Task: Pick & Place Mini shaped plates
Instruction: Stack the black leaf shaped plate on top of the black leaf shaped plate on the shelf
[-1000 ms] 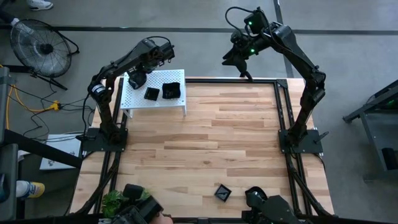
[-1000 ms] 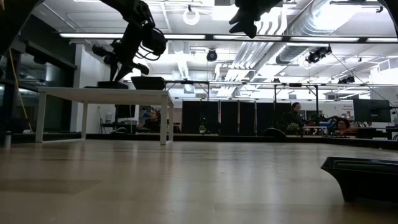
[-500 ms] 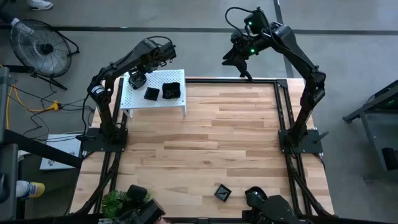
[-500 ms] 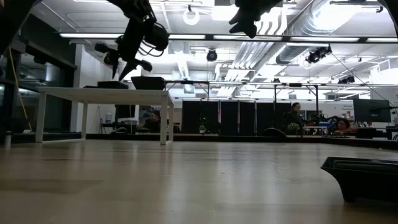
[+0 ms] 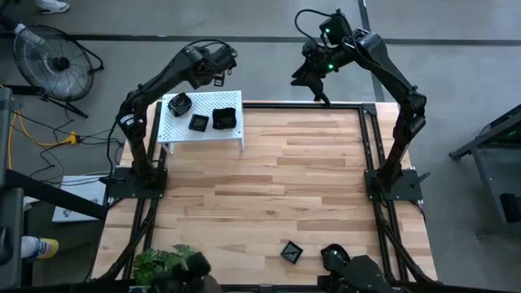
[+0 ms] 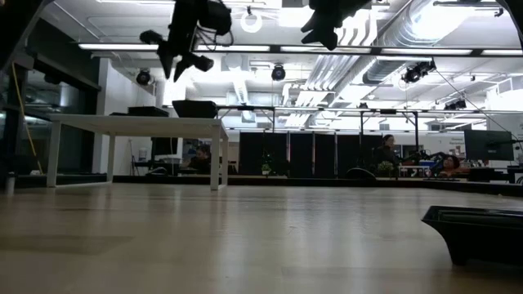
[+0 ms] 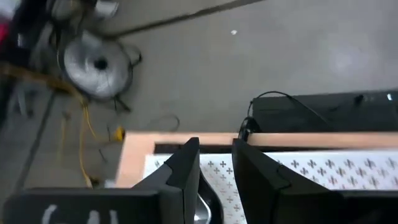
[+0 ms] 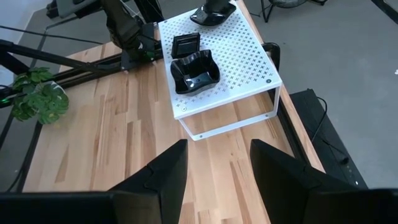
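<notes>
Three mini shaped plates, glossy and black, rest on the white perforated shelf (image 5: 203,102) at the table's far left. One (image 5: 179,103) is at its far left corner, a small square one (image 5: 198,123) in the middle and a wavy one (image 5: 224,119) to its right. A fourth plate (image 5: 291,251) lies on the wooden table near the front edge. My left gripper (image 5: 213,69) hangs open above the shelf's far edge, holding nothing. My right gripper (image 5: 309,77) is open and high over the table's far edge. Its wrist view shows the shelf (image 8: 236,56).
A floor fan (image 5: 49,61) stands beyond the table's far left corner. A potted plant (image 5: 163,262) sits at the near left edge. The wide middle of the wooden tabletop (image 5: 277,179) lies bare. A black box (image 7: 323,112) is on the floor behind the shelf.
My left gripper has risen from the plate at the shelf's far left corner, moved toward the far edge and rolled about its own line. That plate stays on the shelf.
</notes>
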`<action>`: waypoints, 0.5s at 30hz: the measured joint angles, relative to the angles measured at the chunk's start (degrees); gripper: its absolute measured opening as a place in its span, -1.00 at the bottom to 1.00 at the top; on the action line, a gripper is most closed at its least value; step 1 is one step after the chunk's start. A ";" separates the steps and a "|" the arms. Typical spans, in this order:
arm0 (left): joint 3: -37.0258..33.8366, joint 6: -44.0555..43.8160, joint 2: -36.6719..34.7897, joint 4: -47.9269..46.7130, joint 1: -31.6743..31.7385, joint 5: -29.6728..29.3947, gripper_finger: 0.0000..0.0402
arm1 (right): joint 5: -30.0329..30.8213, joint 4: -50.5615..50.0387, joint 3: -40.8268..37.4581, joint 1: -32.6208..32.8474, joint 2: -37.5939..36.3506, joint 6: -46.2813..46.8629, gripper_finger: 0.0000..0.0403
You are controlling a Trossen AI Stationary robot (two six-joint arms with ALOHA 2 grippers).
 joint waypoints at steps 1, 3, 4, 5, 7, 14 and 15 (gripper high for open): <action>0.72 2.78 0.00 -0.04 -0.56 -0.24 -0.54 | 0.00 -0.10 0.01 0.00 0.00 0.00 -0.16; 1.89 6.65 0.00 0.06 -1.87 -1.08 -0.54 | 0.00 -0.58 -0.01 -0.02 0.01 -0.21 -0.16; 2.46 8.19 0.00 -0.03 -2.58 -1.48 -0.54 | 0.00 -0.88 0.00 -0.01 0.01 -0.46 -0.16; 2.96 10.04 0.00 -0.06 -3.34 -2.00 -0.54 | 0.00 -1.36 0.01 0.00 0.00 -0.94 -0.16; 3.66 13.98 -0.23 0.19 -4.90 -2.93 -0.54 | 0.00 -2.72 0.00 0.00 0.00 -1.70 -0.16; 3.80 25.68 -3.52 0.81 -11.37 -3.61 -0.54 | 0.02 -7.39 -0.01 -0.02 -0.06 -3.17 -0.16; 3.80 27.58 -4.16 0.79 -12.19 -3.53 -0.54 | 0.13 -8.10 -0.01 -0.02 -0.25 -3.20 -0.16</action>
